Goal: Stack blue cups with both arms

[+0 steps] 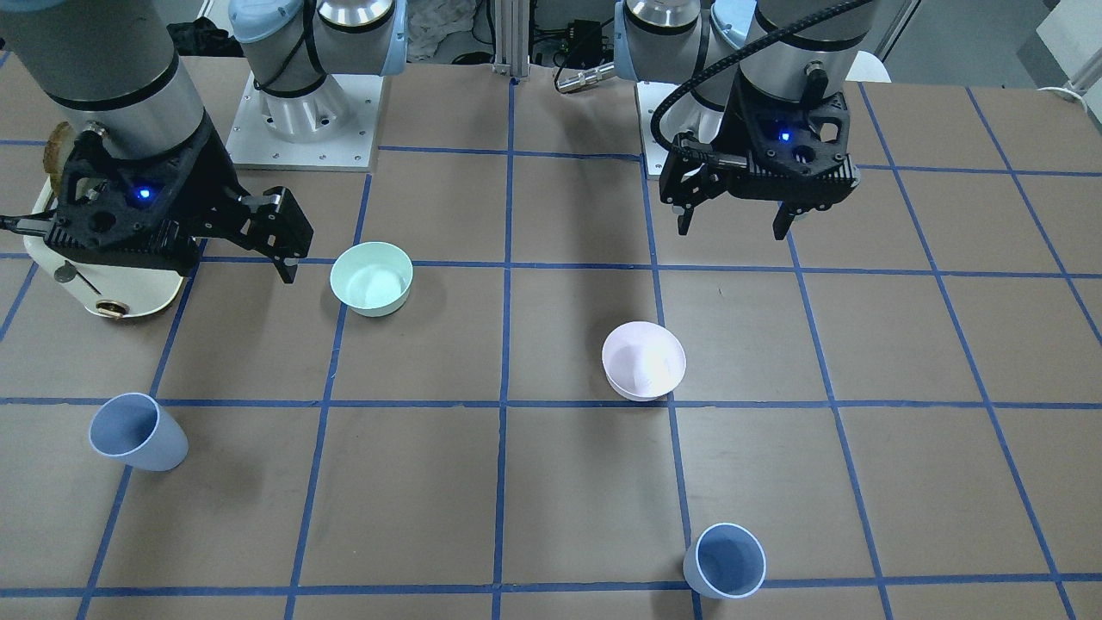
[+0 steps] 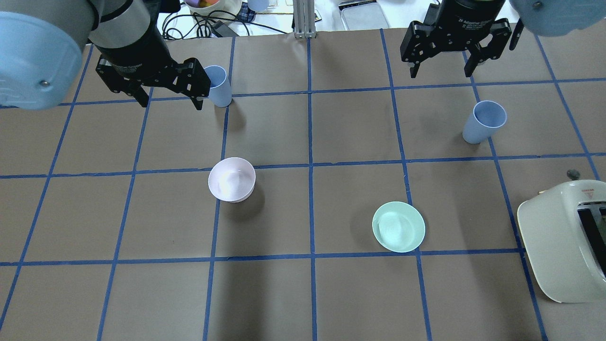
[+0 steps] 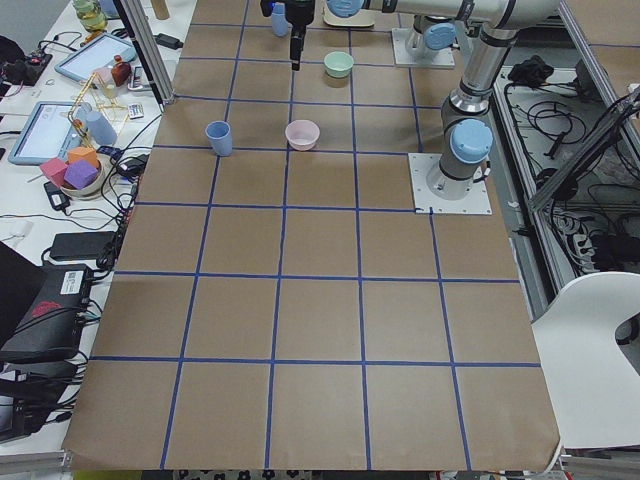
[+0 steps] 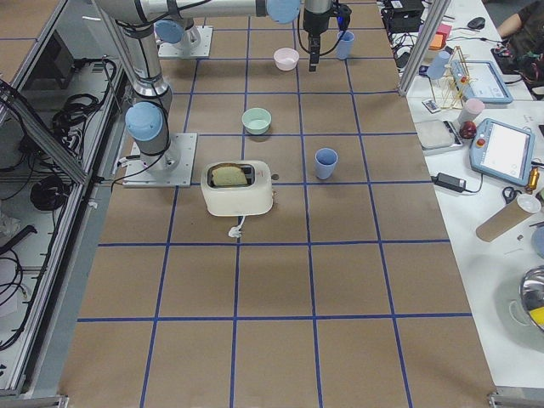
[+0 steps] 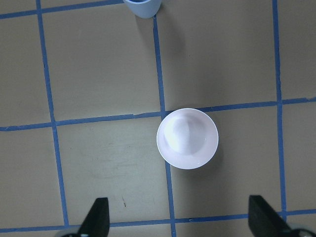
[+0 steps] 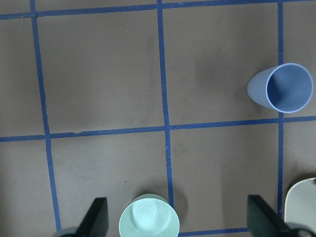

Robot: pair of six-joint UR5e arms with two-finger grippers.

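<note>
Two pale blue cups stand upright and apart on the brown table. One cup (image 2: 218, 85) is at the far left, just right of my left gripper (image 2: 169, 102), which hovers open and empty. In the left wrist view this cup (image 5: 142, 6) is at the top edge, far from the open gripper (image 5: 180, 222). The other cup (image 2: 485, 121) is at the right, below and a little right of my right gripper (image 2: 441, 72), which is also open and empty. The right wrist view shows that cup (image 6: 281, 89) at the upper right, with the gripper (image 6: 178, 222) apart from it.
A pale pink bowl (image 2: 231, 179) sits left of centre and a mint green bowl (image 2: 398, 226) right of centre. A cream toaster (image 2: 558, 241) stands at the near right edge. Clutter (image 2: 213, 7) lies beyond the table's far edge.
</note>
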